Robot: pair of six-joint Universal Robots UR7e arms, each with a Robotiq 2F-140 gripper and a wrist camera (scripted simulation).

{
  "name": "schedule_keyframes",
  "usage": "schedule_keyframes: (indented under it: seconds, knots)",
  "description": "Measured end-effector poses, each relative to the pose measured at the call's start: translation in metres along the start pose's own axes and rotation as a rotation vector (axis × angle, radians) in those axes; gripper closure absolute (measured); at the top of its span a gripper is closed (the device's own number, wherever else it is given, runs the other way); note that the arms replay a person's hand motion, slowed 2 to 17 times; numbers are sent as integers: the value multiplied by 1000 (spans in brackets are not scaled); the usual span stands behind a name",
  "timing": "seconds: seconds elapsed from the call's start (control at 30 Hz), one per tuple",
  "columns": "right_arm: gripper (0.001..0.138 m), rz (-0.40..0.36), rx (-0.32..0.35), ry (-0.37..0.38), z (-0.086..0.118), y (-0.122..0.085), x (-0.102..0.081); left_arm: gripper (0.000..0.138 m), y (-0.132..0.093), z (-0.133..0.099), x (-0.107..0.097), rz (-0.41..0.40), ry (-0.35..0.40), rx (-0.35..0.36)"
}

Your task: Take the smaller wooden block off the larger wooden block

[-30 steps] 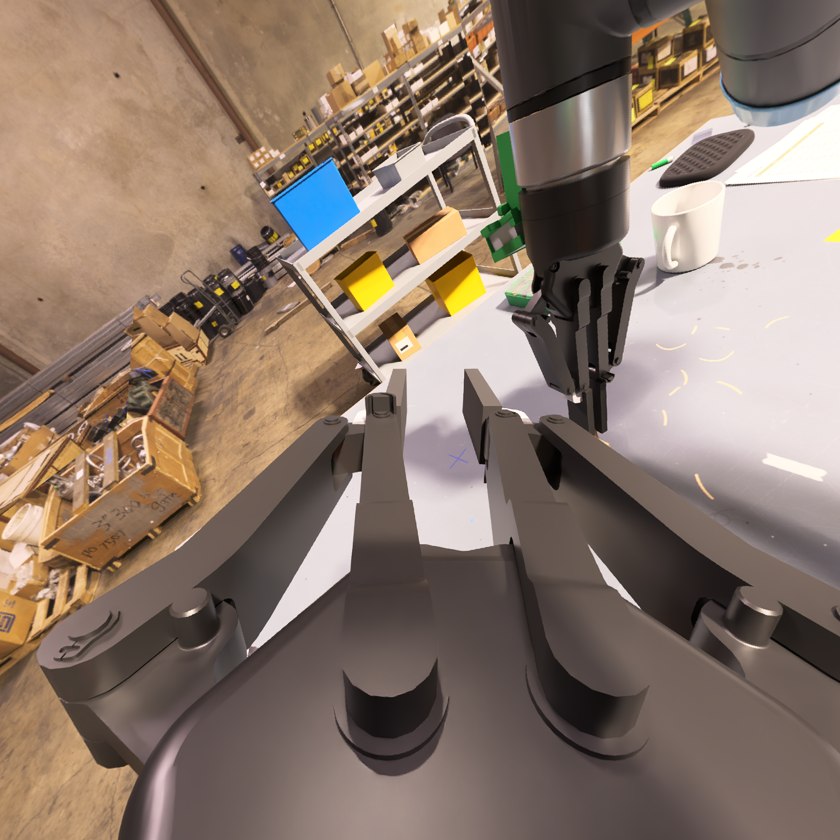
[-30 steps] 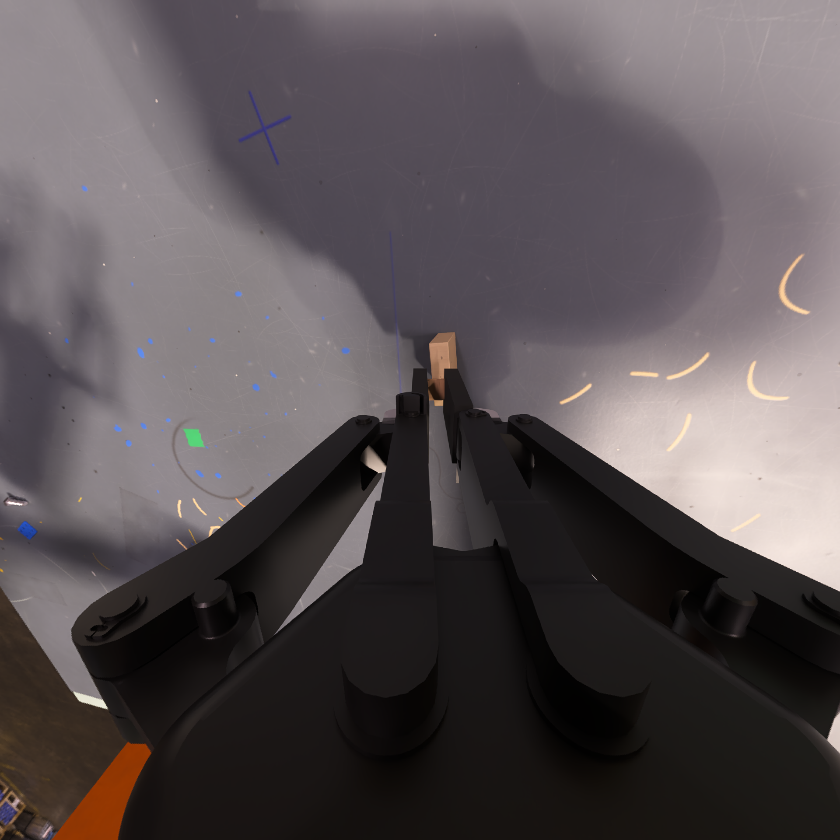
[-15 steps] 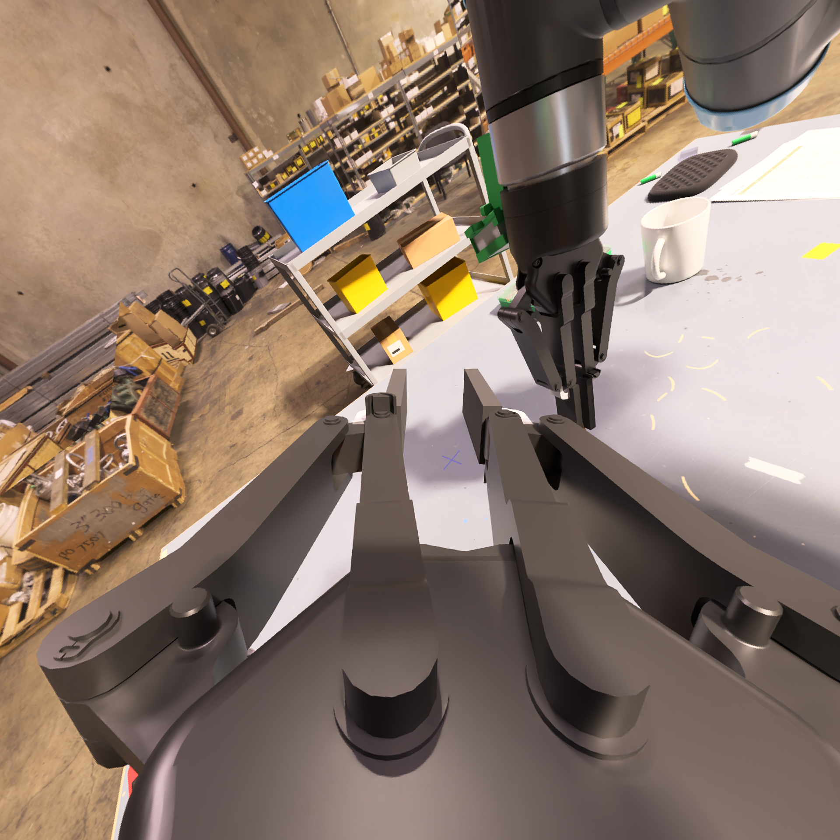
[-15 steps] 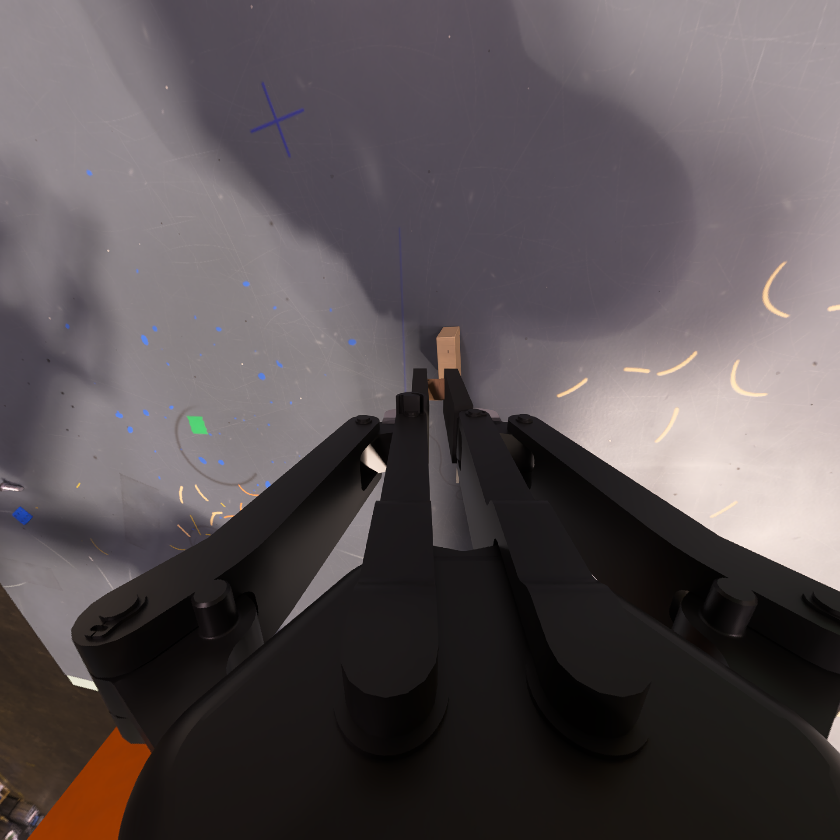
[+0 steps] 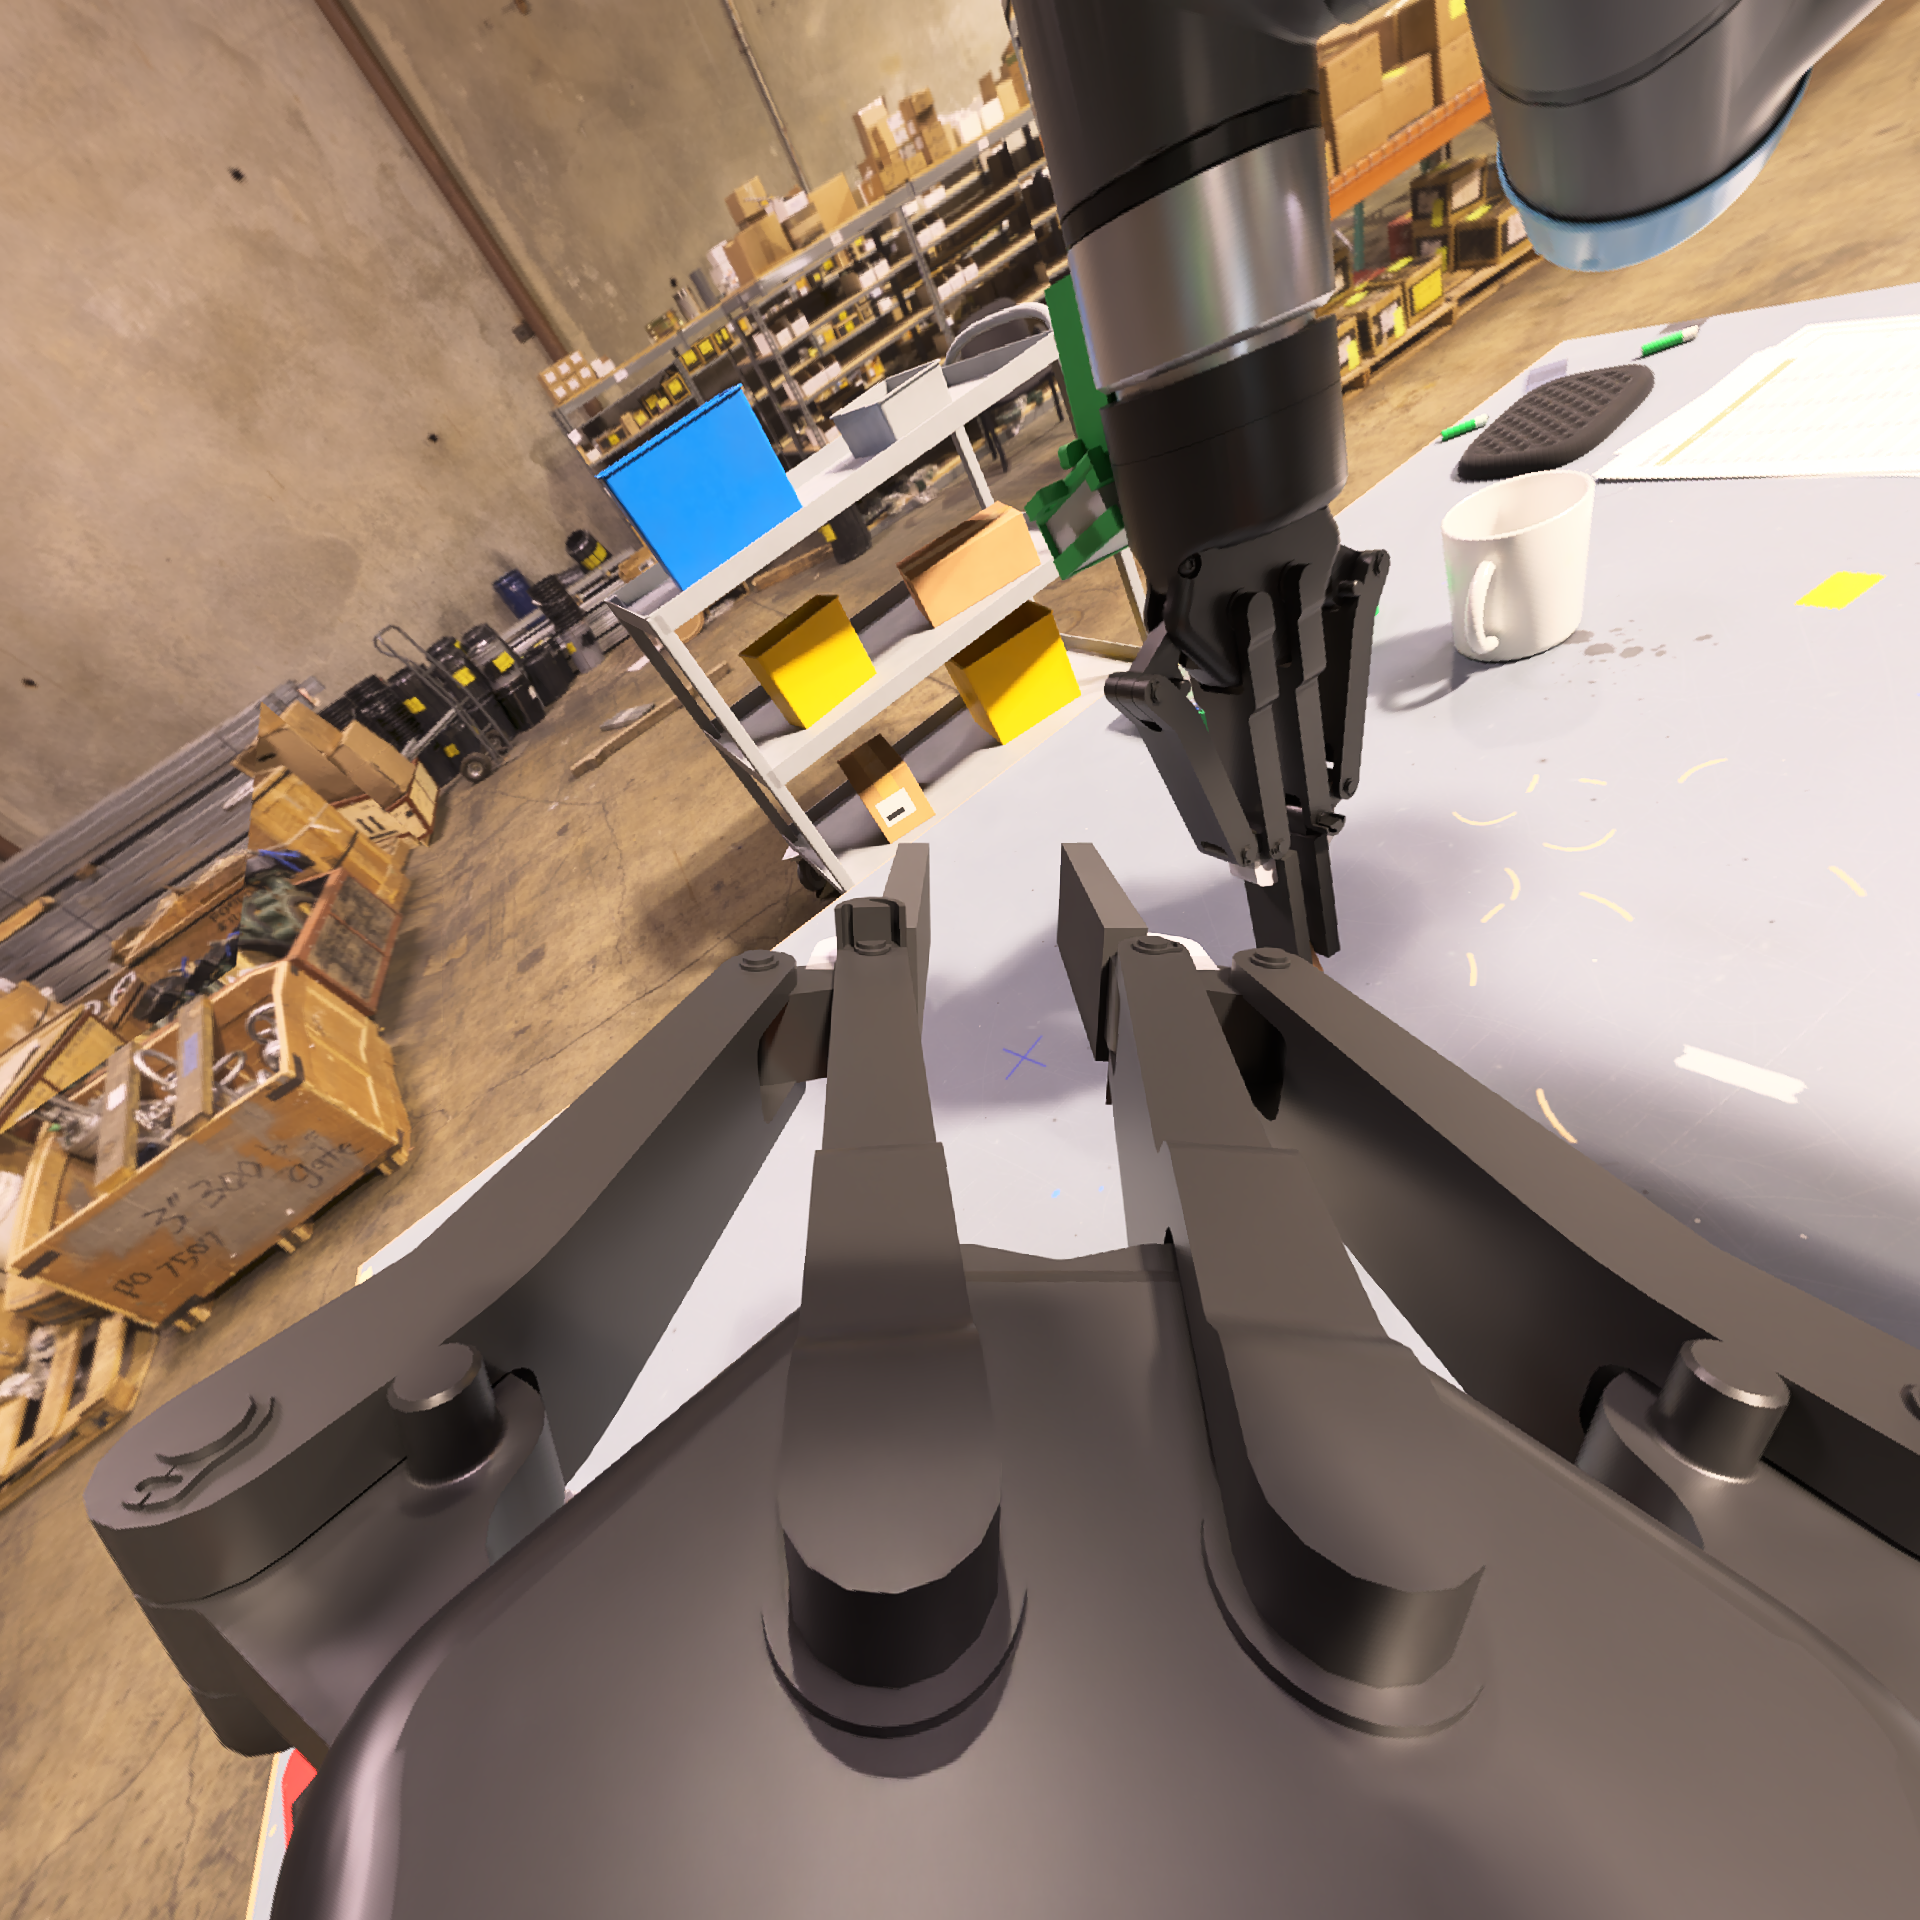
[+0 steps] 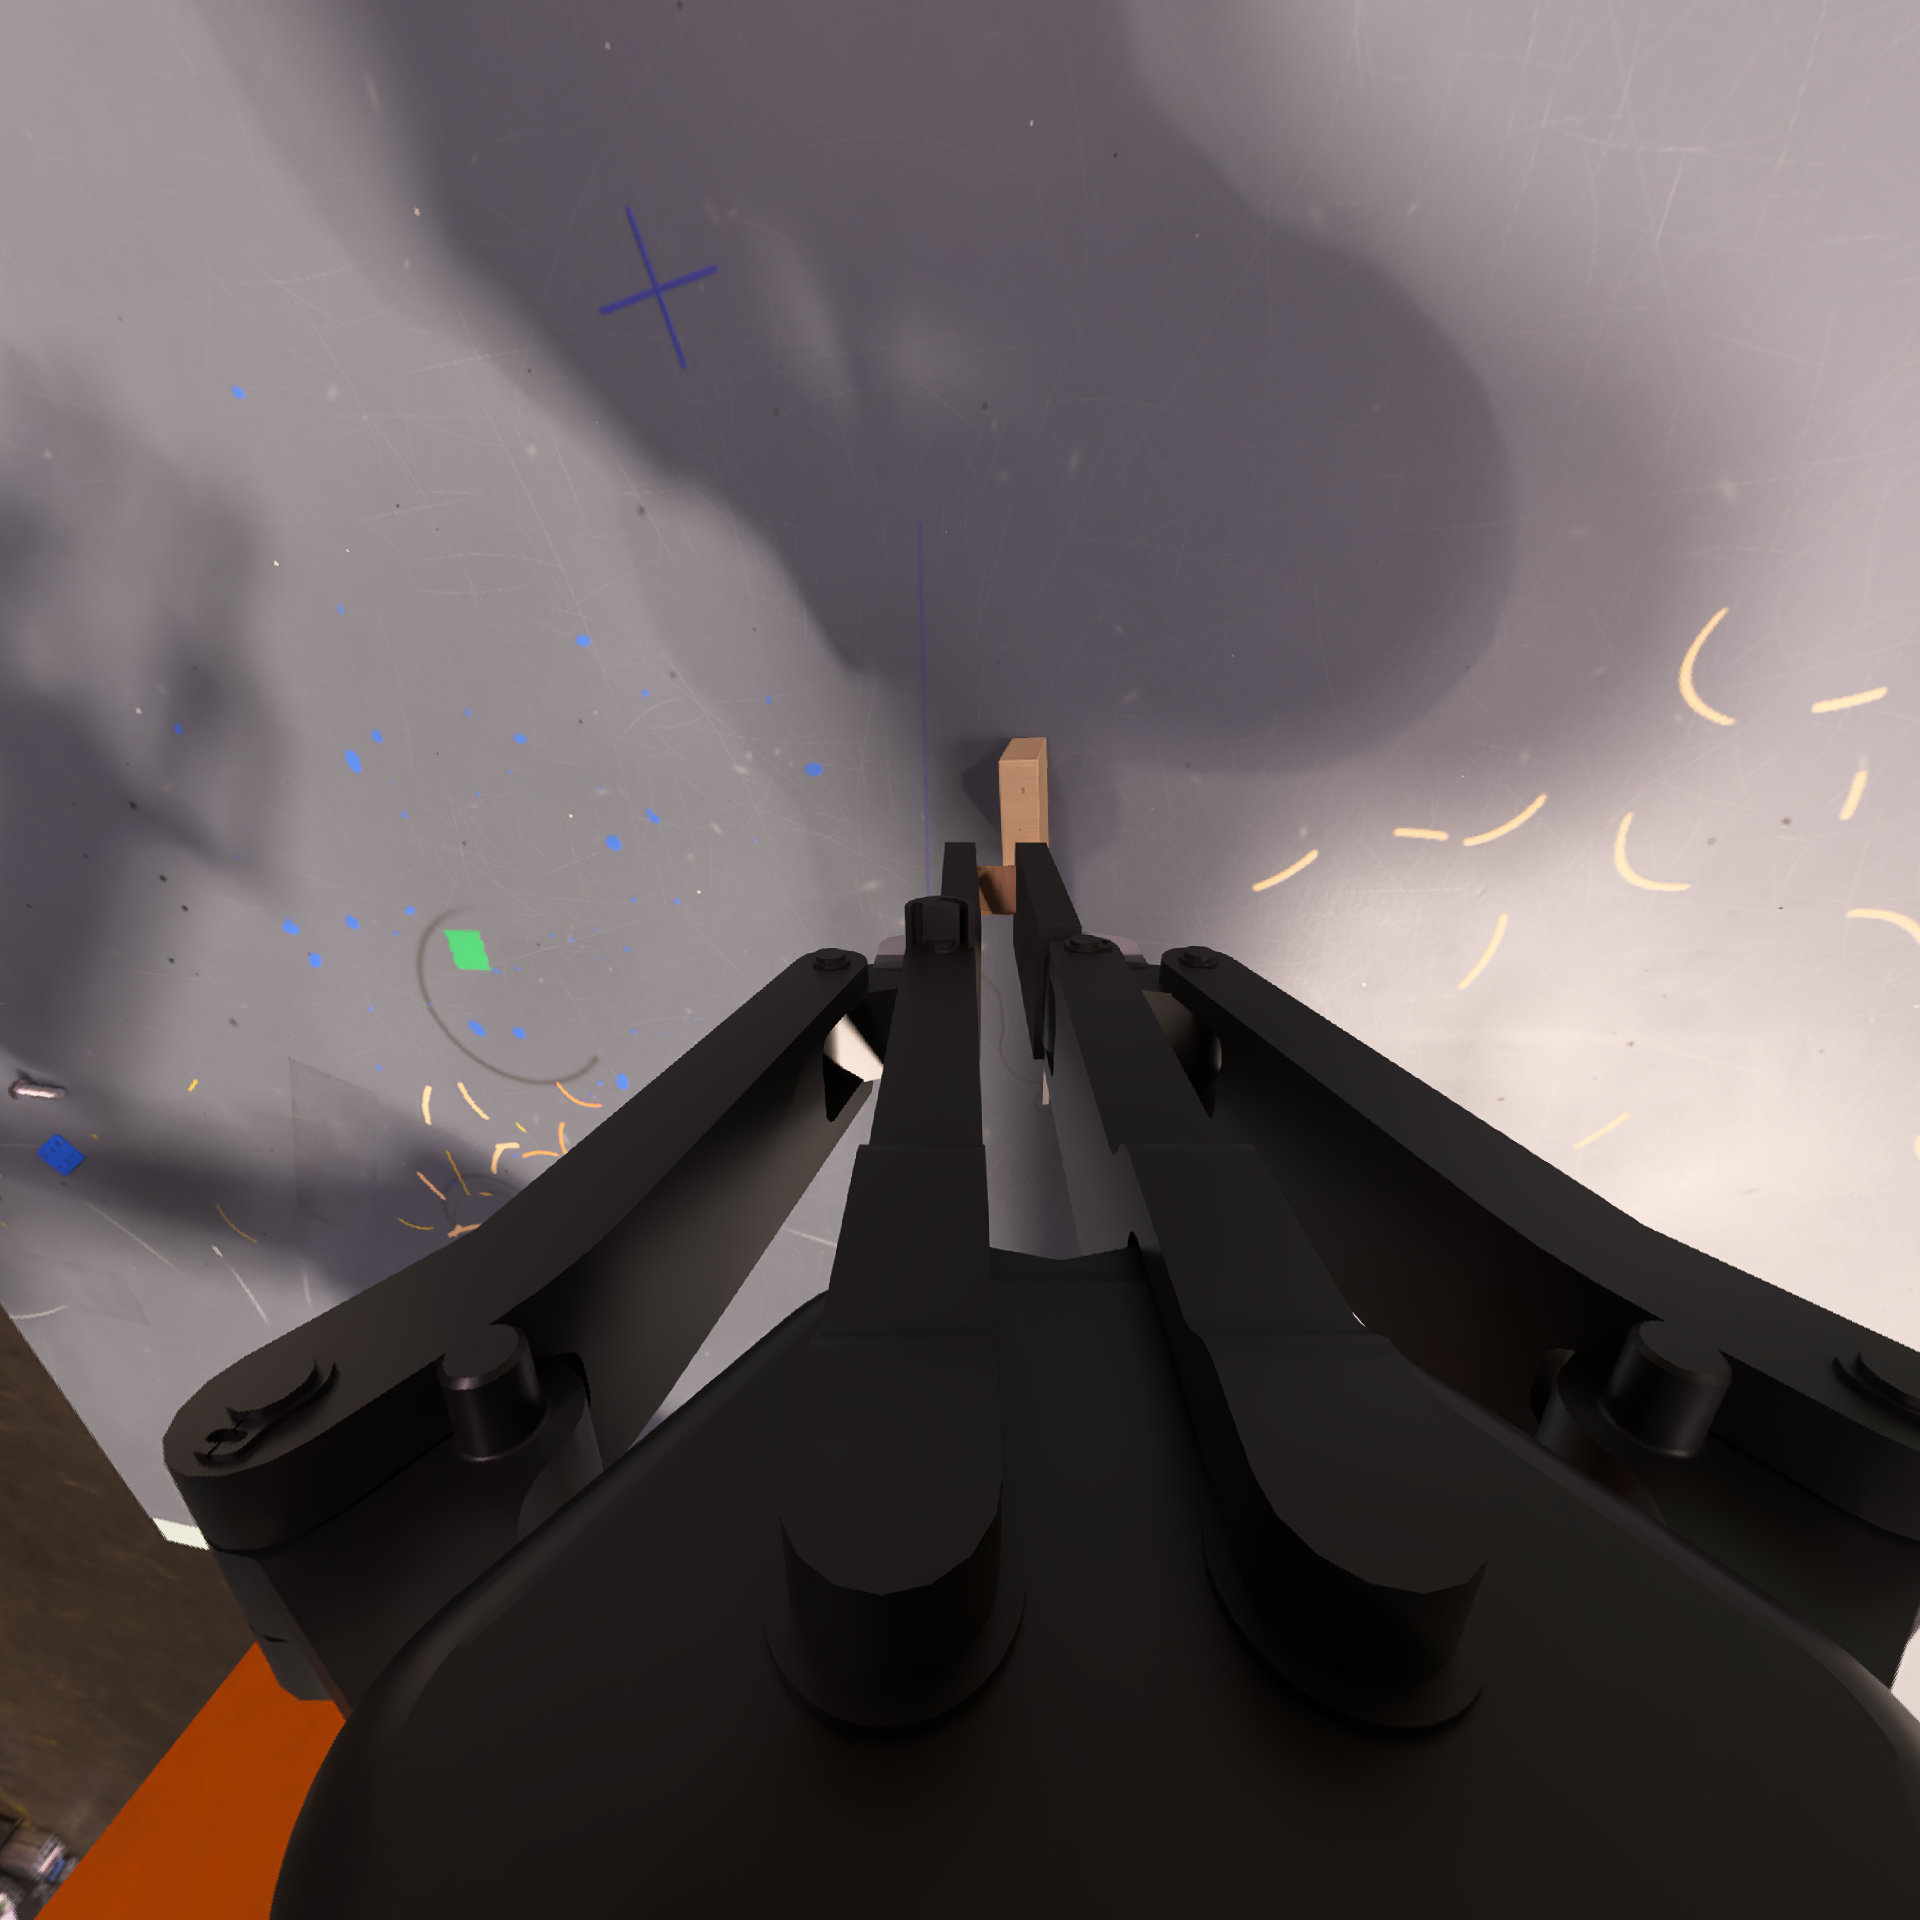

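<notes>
In the right wrist view my right gripper (image 6: 995, 862) is shut on the smaller wooden block (image 6: 995, 890), a dark brown piece between the fingertips. The larger wooden block (image 6: 1023, 790) is light tan and lies on the grey table (image 6: 1351, 260) just beyond and below the fingertips, apart from the smaller one. In the left wrist view my left gripper (image 5: 992, 894) is open and empty above the table near a blue cross mark (image 5: 1023, 1058). The right gripper (image 5: 1294, 914) points down just right of it. My own finger hides almost all of both blocks in that view.
A white mug (image 5: 1517, 566), a black mat (image 5: 1553, 421) and a paper sheet (image 5: 1787, 405) lie at the far right. The table edge runs close on the left, with a shelf cart (image 5: 883, 582) beyond. A green sticker (image 6: 468, 951) lies on the table.
My right gripper has risen with the smaller block, and a gap now shows between it and the larger block. The left wrist view has shifted slightly; the left gripper stays open.
</notes>
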State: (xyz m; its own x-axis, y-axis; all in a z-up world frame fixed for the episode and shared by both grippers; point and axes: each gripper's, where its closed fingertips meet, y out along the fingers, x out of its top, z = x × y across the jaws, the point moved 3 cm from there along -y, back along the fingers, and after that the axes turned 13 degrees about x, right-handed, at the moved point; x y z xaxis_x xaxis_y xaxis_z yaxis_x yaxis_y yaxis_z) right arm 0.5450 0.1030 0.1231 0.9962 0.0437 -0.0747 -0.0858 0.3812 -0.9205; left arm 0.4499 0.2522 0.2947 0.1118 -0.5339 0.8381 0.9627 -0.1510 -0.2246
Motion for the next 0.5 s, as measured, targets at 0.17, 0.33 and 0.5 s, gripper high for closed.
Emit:
schedule_keyframes:
  seconds: [0.17, 0.33, 0.5]
  knots:
    - [129, 0, -5, -2, 1, -8, 0, 105, -3, -1, 1, -5, -1, -10]
    - [129, 4, -7, -4, 2, -15, -1, 105, -5, -3, 2, -11, -1, -19]
    - [129, 5, -6, -6, 3, -24, -2, 105, -8, -4, 4, -18, 0, -25]
